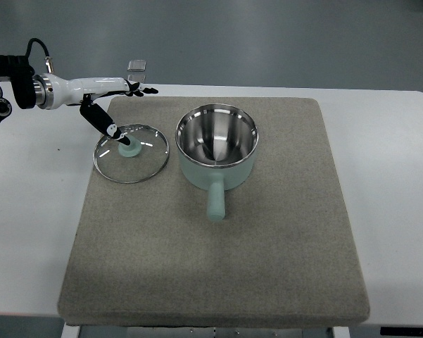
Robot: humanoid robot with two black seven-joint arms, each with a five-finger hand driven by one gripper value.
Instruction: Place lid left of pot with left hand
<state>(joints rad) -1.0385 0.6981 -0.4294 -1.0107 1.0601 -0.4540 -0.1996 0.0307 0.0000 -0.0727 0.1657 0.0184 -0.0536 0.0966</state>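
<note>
Left hand (116, 105) up in the upper left of the frame, fingers spread, one fingertip just at the round glass lid (131, 152), which lies flat on the grey mat (218, 267), left of the mint-green steel-lined pot (217, 146).

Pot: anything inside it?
Nothing visible inside the pot: bare steel walls and bottom with reflections. Its glass lid lies on the grey mat to its left, left hand at the knob.

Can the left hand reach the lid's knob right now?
Probably yes. The left hand is right over the lid, one of its fingers nearly at the knob, with nothing between.
</note>
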